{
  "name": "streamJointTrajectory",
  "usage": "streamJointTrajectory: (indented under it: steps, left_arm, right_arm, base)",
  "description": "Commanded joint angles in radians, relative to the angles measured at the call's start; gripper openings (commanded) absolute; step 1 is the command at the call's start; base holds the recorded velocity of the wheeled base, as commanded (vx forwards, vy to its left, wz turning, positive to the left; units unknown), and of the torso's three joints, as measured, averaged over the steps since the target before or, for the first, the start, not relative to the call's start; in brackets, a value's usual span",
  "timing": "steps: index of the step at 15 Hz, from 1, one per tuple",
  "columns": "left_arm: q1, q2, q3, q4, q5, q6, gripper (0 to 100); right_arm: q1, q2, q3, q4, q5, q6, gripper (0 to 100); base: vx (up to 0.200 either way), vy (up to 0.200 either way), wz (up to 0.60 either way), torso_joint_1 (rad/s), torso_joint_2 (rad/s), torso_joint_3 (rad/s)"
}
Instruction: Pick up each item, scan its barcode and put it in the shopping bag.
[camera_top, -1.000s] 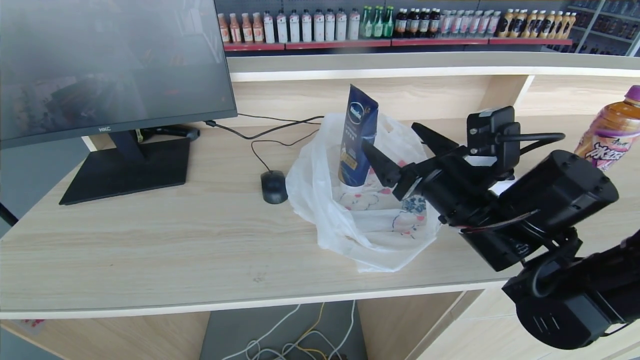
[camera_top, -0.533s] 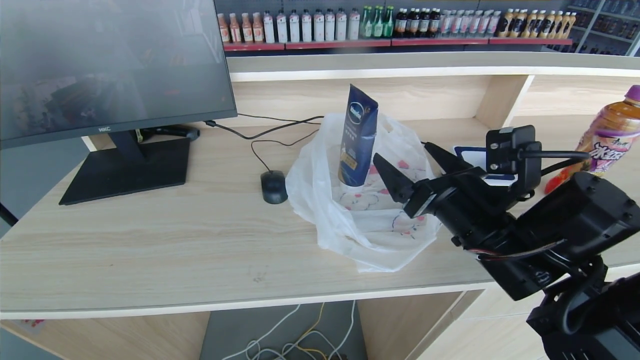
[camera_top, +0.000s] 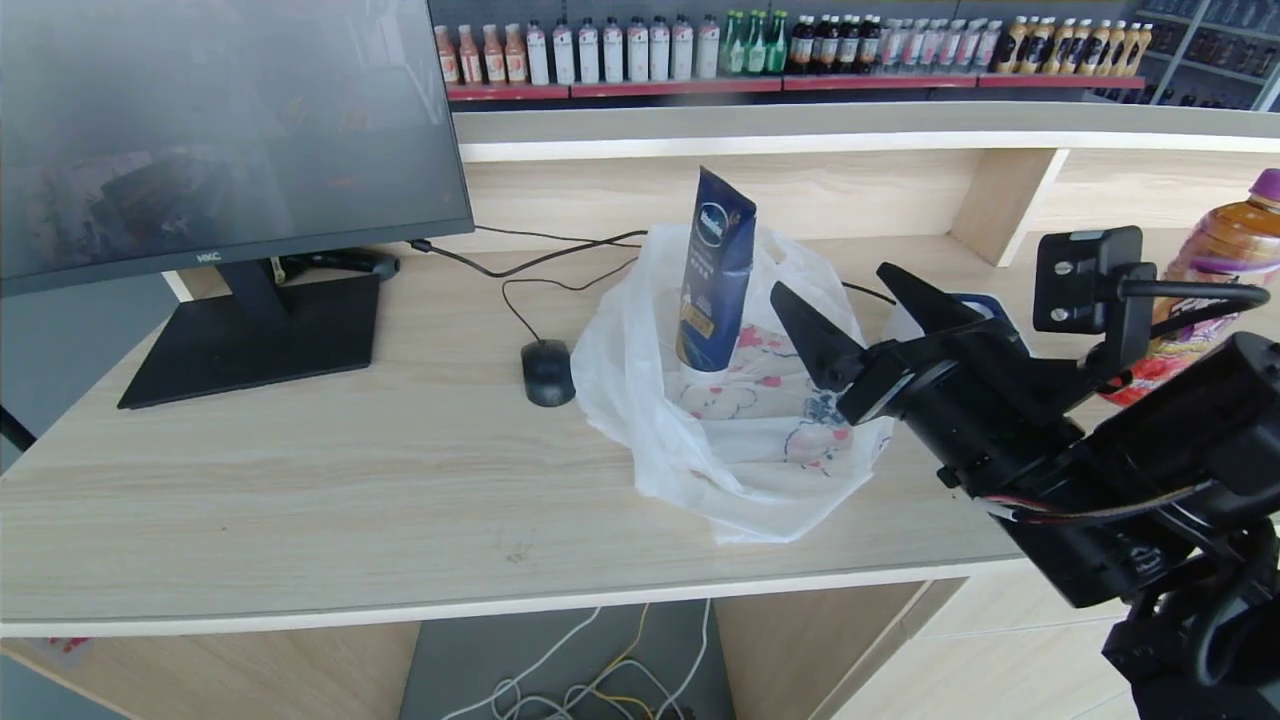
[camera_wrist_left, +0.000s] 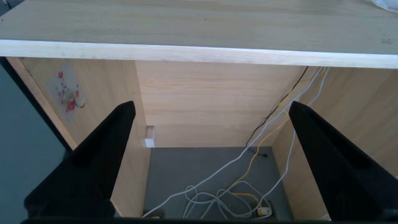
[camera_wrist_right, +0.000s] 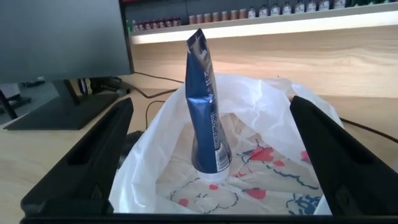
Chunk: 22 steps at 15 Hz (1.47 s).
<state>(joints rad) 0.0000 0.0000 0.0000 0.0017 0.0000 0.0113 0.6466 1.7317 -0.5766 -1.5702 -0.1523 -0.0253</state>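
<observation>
placement of the blue tube (camera_top: 718, 270) appears complete. it stands upright inside the white shopping bag (camera_top: 640, 420) at the middle of the counter (camera_top: 300, 480), and neither gripper touches it. the step in hand is judged to be the changeover to another item. the tea bottle (camera_top: 1215, 245), at 3 o'clock from the bag near the counter's right end, is not yet bagged and looks the likely candidate. the next move calls for the right gripper (camera_top: 828, 282) to turn towards 3 o'clock, close round the bottle's body and present its barcode for scanning.

right gripper: fingers spread wide, holding nothing. it hangs just beside the bag's 3 o'clock edge, apparently clear of it, with its tips pointing to 10 o'clock at the tube.

left gripper (camera_wrist_left: 211, 109): fingers likewise spread wide and empty. it sits low in front of the counter, facing the cavity and the loose cables (camera_wrist_left: 236, 186) beneath it.
</observation>
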Motion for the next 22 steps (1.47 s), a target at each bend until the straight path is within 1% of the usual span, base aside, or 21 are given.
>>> streamJointTrajectory:
  steps: [1,6,15,18,22]
  left_arm:
    - [0.0,0.0,0.0,0.0,0.0,0.001,100]
    - [0.0,0.0,0.0,0.0,0.0,0.001,100]
    - [0.0,0.0,0.0,0.0,0.0,-0.004,100]
    - [0.002,0.0,0.0,0.0,0.0,-0.014,100]
    - [0.002,0.0,0.0,0.0,0.0,-0.014,100]
  right_arm:
    - [0.001,-0.006,0.001,-0.001,-0.001,-0.001,100]
    - [0.001,0.0,0.001,-0.001,0.0,-0.001,100]
    - [0.002,0.006,0.011,-0.001,0.0,-0.001,100]
    - [0.004,0.006,0.012,-0.001,0.0,-0.001,100]
    - [0.004,0.006,0.012,-0.001,0.0,-0.001,100]
  base:
    - [0.0,0.0,0.0,0.0,0.0,0.0]
    - [0.0,0.0,0.0,0.0,0.0,0.0]
    - [0.0,-0.2,0.0,0.005,0.0,0.001]
    - [0.0,-0.2,0.0,-0.004,0.0,0.002]
    - [0.0,-0.2,0.0,0.004,0.0,-0.001]
